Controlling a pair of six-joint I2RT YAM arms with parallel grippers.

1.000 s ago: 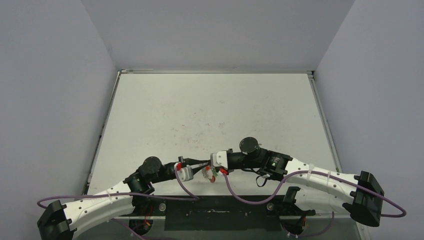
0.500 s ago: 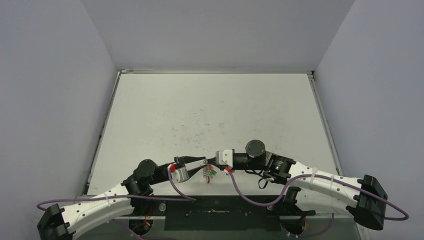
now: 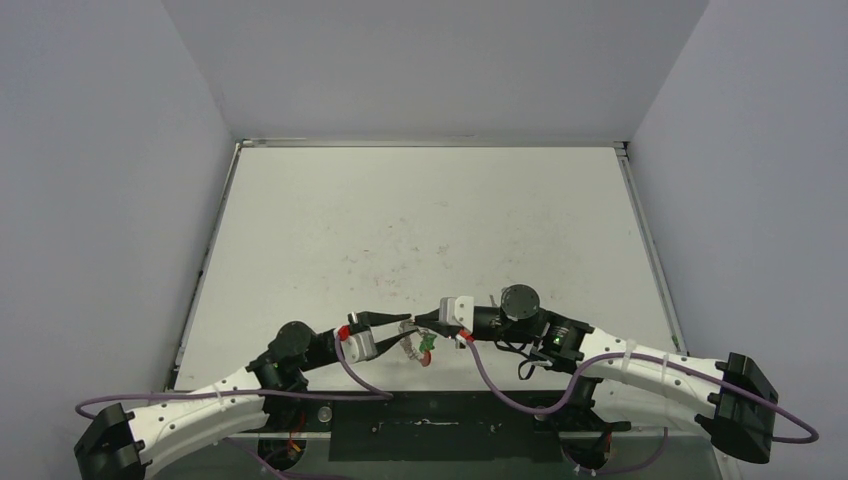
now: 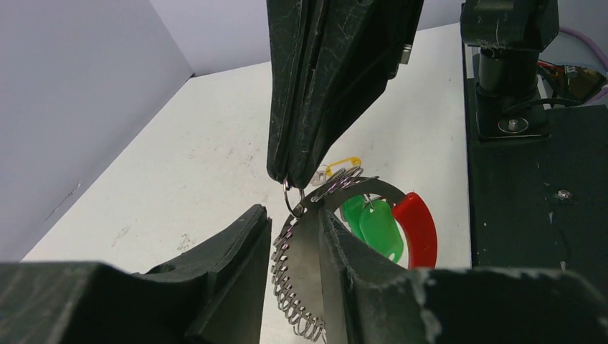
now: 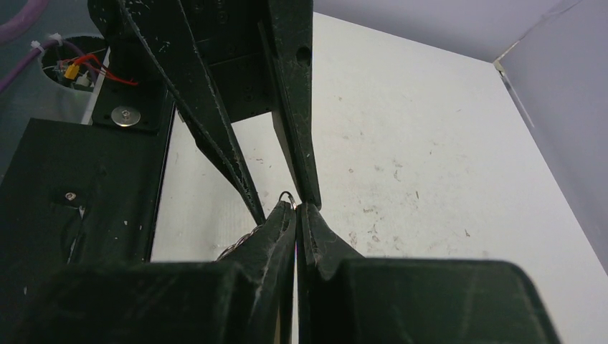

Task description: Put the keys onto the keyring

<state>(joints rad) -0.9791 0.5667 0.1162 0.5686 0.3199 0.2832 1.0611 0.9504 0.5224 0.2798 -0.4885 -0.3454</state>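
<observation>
R gripper (image 4: 287, 175) jaws closed, pinching small loop (image 4: 290, 204) at keyring (image 4: 285, 283); L gripper (image 4: 294, 215) jaws parted astride it. Green keys (image 4: 376, 226) prob. threaded already; yellow key (image 4: 344, 163) unclear.

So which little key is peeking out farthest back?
The yellow one, just past the top of the keyring. The green ones hang nearer, inside the ring beside its red piece.

White scuffed table (image 3: 420, 220), grey walls (image 3: 100, 200) on three sides.
</observation>
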